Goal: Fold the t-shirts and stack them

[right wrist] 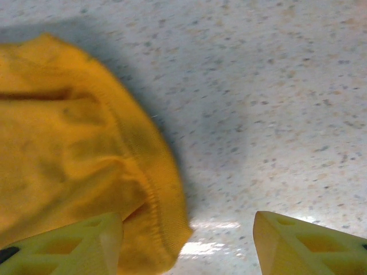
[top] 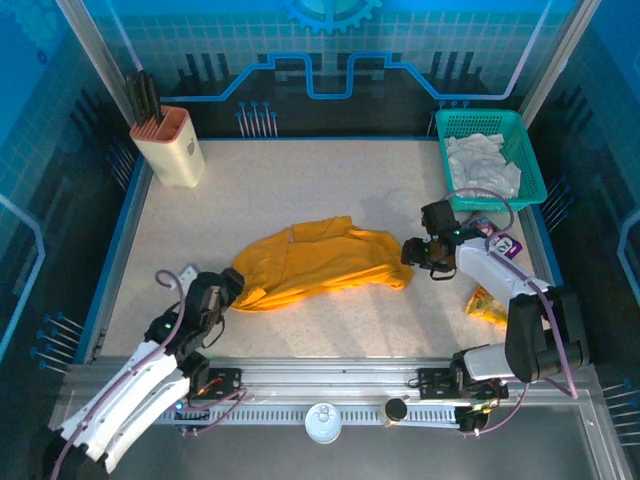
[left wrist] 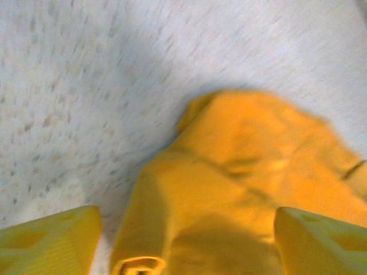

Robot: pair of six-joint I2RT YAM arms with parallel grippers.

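The mustard-orange t-shirt (top: 315,262) lies crumpled in the middle of the table. My left gripper (top: 222,292) is at its lower left corner, open, with that cloth (left wrist: 229,183) lying between the spread yellow fingers (left wrist: 49,240). My right gripper (top: 412,252) is at the shirt's right end, open. Its ribbed hem (right wrist: 143,189) reaches in beside the left finger (right wrist: 69,246), and bare table fills the rest of the gap. The pale white-grey t-shirt (top: 482,163) lies bundled in the teal basket (top: 528,150) at the back right.
A beige knife block (top: 170,145) stands at the back left. A purple packet (top: 500,238) and a shiny yellow snack packet (top: 487,305) lie at the right, close to my right arm. A blue rim (top: 118,240) edges the speckled table.
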